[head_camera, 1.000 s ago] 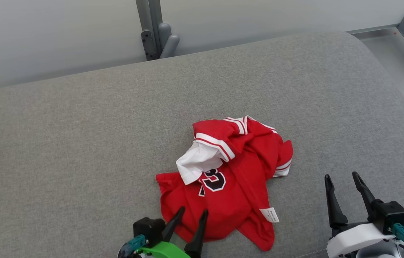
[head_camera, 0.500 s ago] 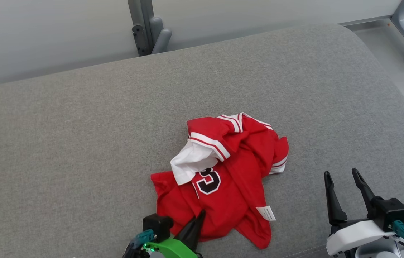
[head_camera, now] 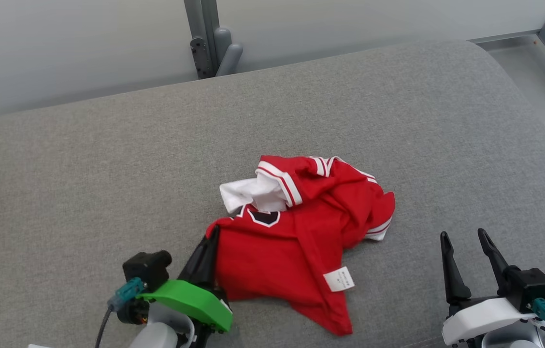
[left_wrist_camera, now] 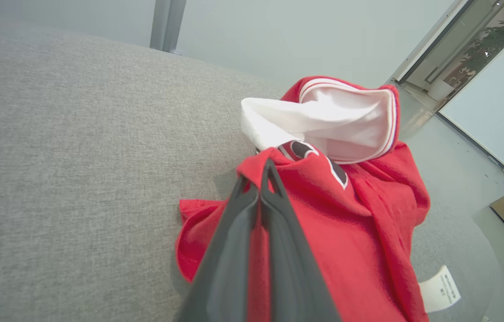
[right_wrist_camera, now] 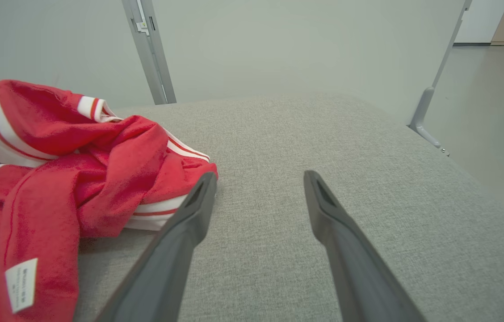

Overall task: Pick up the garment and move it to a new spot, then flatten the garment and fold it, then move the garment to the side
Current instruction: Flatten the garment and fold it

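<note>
Left wrist view: my left tool (left_wrist_camera: 263,172) is closed flat on a raised red fold of the garment (left_wrist_camera: 359,232), with cloth pinched between both fingers. From this grip point most of the garment lies ahead of the tool and to its right. Only a small flap extends to its left.

1. Grip location. In the head view the pinch sits at the garment's near-left corner. The crumpled body runs away from it across the grey cushion (head_camera: 398,121) toward my right side. The white lining (head_camera: 243,195) is bunched just beyond the grip, and the label (head_camera: 339,279) lies on the near flap.
2. Load direction. I judge that a lift from here will hang the cloth off one corner, so the bulk will drag along the cushion until it clears.
3. Second tool. My right tool (head_camera: 461,235) is spread wide and holds nothing. In the right wrist view the striped cuff (right_wrist_camera: 167,208) lies just beside its left finger; contact cannot be confirmed.
4. Nearer arm. The left tool holds the garment. The right tool is nearest its far-right edge, if a second grip is required for spreading.
</note>
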Robot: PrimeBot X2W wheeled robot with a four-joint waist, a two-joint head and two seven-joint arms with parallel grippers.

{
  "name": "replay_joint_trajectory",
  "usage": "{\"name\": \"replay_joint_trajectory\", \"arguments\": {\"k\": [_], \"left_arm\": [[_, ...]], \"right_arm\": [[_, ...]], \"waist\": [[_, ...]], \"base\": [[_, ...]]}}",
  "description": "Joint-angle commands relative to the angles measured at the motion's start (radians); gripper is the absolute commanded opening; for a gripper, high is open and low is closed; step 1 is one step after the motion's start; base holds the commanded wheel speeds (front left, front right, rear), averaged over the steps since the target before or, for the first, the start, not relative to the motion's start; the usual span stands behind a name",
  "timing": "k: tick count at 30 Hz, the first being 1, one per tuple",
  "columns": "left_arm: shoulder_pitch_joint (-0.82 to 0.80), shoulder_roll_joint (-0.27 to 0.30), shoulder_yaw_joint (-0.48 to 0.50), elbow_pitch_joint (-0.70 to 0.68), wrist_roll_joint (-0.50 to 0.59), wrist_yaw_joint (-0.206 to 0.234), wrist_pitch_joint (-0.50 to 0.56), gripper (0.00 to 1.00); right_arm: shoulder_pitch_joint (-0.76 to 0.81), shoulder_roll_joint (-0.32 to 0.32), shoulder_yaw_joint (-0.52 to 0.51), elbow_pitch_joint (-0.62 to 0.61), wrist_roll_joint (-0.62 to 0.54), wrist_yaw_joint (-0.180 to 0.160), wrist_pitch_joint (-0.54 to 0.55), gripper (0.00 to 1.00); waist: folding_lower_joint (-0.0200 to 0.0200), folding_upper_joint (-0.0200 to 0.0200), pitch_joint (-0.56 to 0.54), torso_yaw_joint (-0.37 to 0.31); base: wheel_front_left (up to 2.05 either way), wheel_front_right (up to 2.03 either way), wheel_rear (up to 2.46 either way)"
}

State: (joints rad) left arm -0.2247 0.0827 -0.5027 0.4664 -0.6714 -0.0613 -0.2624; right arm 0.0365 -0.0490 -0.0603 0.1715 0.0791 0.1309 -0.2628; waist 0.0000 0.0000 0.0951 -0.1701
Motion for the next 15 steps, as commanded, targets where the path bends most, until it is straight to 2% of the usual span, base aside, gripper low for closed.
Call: {"name": "replay_joint_trajectory", "arguments": {"k": [1, 8, 15], "left_arm": [[0.011, 0.016, 0.025, -0.023, 0.016, 0.009, -0.003, 0.0], [-0.028, 0.074, 0.129, -0.098, 0.055, 0.025, -0.003, 0.0], [-0.153, 0.133, 0.144, -0.016, 0.094, 0.029, 0.013, 0.0]], "right_arm": [[0.009, -0.003, 0.0, 0.001, 0.008, 0.0, -0.003, 1.0], [0.007, -0.003, 0.01, 0.006, 0.003, 0.0, -0.003, 1.0], [-0.008, -0.003, 0.019, 0.01, -0.004, 0.0, -0.003, 1.0]], "waist": [[0.0, 0.0, -0.006, 0.009], [0.0, 0.0, -0.021, 0.033], [0.0, 0.0, -0.022, 0.044]], "base": [[0.0, 0.0, 0.0], [0.0, 0.0, 0.0], [0.0, 0.0, 0.0]]}}
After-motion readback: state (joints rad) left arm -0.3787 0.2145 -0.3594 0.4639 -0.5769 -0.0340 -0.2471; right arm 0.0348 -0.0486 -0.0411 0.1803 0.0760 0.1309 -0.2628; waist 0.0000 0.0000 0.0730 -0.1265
